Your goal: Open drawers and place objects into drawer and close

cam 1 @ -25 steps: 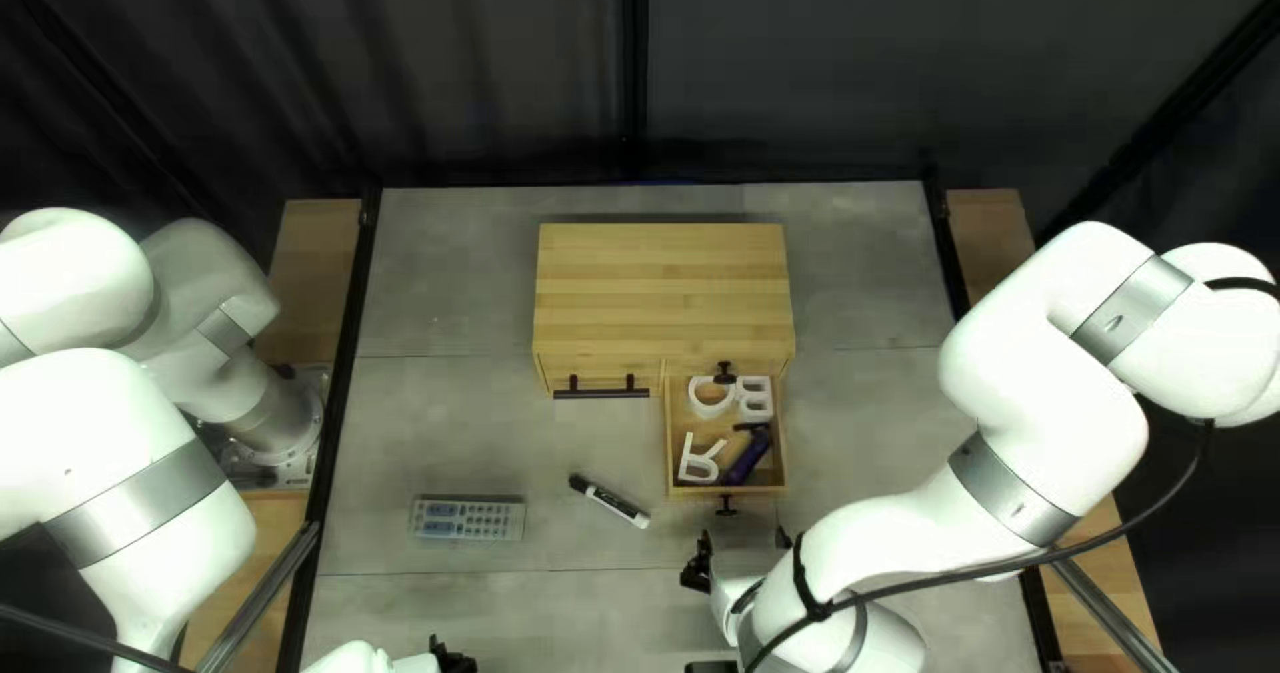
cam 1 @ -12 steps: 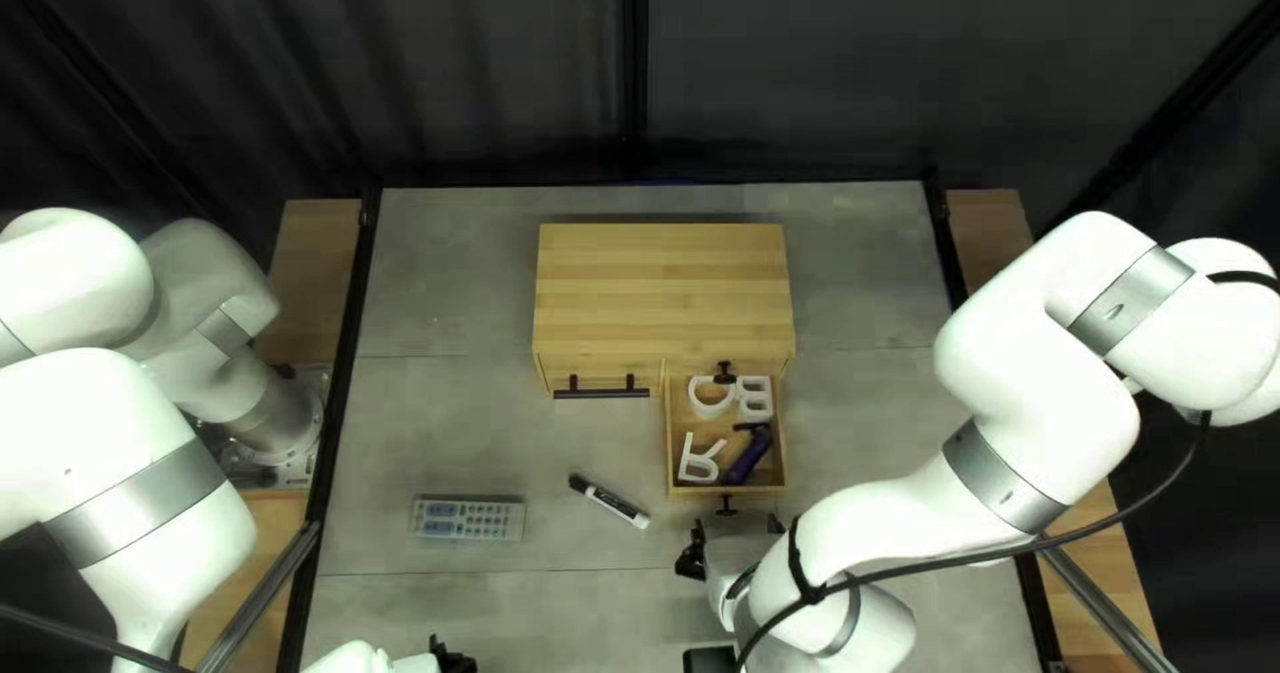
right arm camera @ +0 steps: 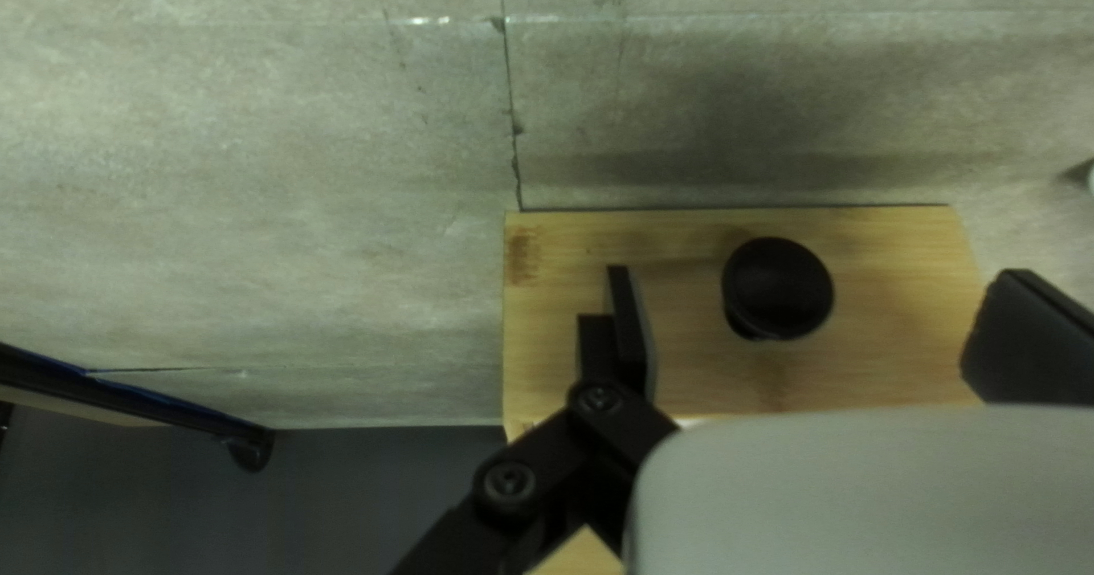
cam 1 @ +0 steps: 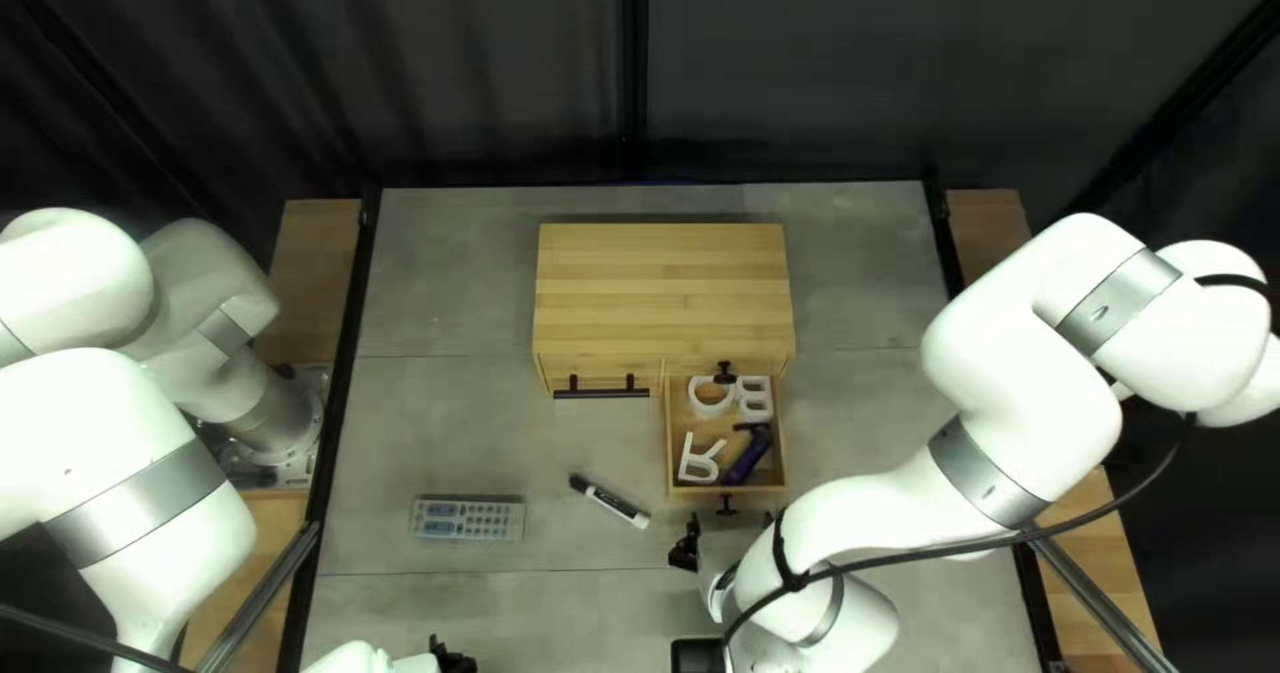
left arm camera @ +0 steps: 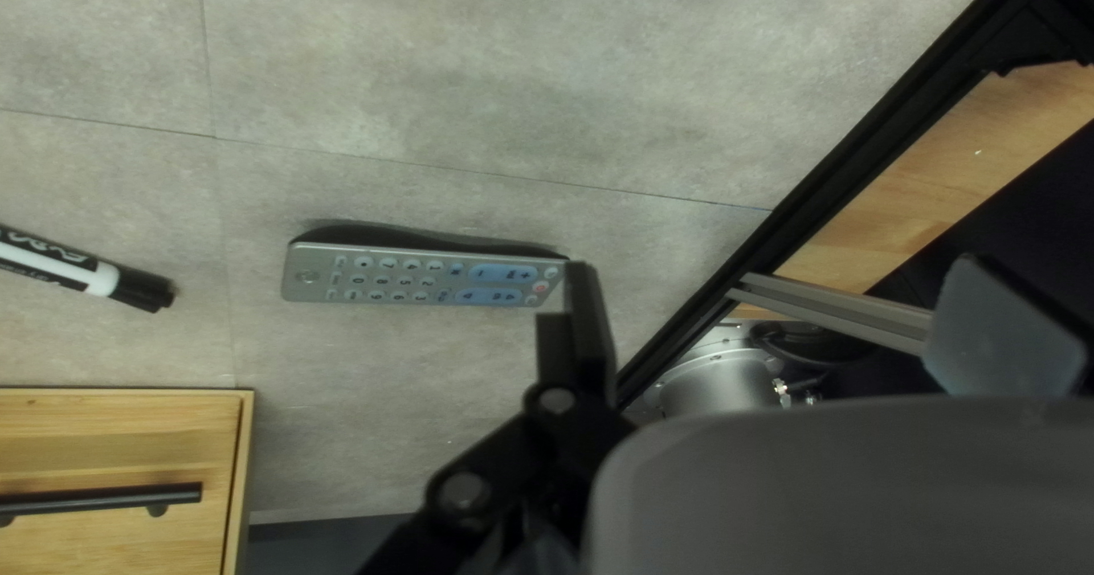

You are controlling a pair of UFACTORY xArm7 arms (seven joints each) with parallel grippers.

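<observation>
Dark curtains (cam 1: pixel 454 73) fill the top of the top left view, behind a grey table (cam 1: pixel 440 286) edged by black rails. At the upper middle of that view you have the wooden cabinet (cam 1: pixel 664 286). Its right-hand drawer (cam 1: pixel 783 453) stands open toward the lower part of the frame, with a black knob (cam 1: pixel 726 504) on its front. Lying in the drawer are three white letter-shaped pieces (cam 1: pixel 699 460) and a purple tool (cam 1: pixel 750 454) with a dark head. Left of the drawer, a black bar handle (cam 1: pixel 602 392) runs along the cabinet's closed front.

Your marker (cam 1: pixel 611 501) lies slanted on the table at the centre, just outside the drawer to its left; your grey remote (cam 1: pixel 468 518) lies flat at the lower left.

Look to the lower edge, left of centre, for your left gripper (cam 1: pixel 455 661); its wrist view shows the two fingers apart with nothing held, the remote ahead of one of them.

Your right gripper (cam 1: pixel 727 530) is at the lower middle, close to the drawer's front. In its wrist view the fingers are spread, and you can see the knob between them, touching neither.
</observation>
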